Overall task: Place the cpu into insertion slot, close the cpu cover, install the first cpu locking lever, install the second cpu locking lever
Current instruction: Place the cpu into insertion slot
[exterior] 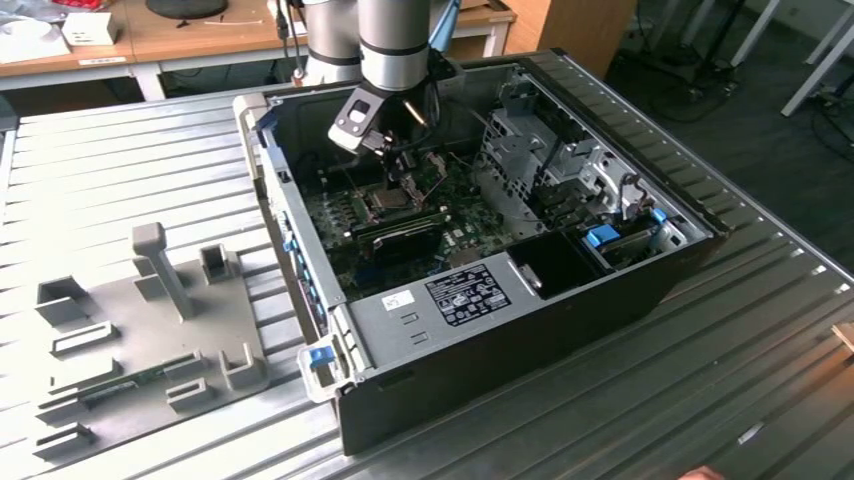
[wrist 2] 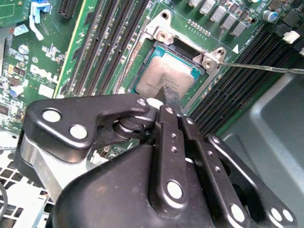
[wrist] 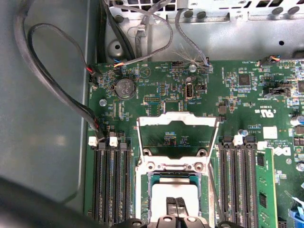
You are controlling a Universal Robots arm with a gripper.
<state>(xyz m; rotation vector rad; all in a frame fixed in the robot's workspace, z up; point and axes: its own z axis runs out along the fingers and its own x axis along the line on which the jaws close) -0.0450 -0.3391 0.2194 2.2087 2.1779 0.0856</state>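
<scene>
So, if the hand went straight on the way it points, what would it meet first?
The cpu, lying in the insertion slot; the hand may be touching its top, but depth is unclear.

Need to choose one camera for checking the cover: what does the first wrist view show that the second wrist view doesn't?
First wrist view: the shiny square metal cover frame raised open past the dark metal-bordered socket, a round silver coin battery, black cables. Second wrist view: a row of small grey square components, jointed links of the black hand. Both: the flat silver-grey square chip lying in the socket, long black memory slots beside it.
</scene>
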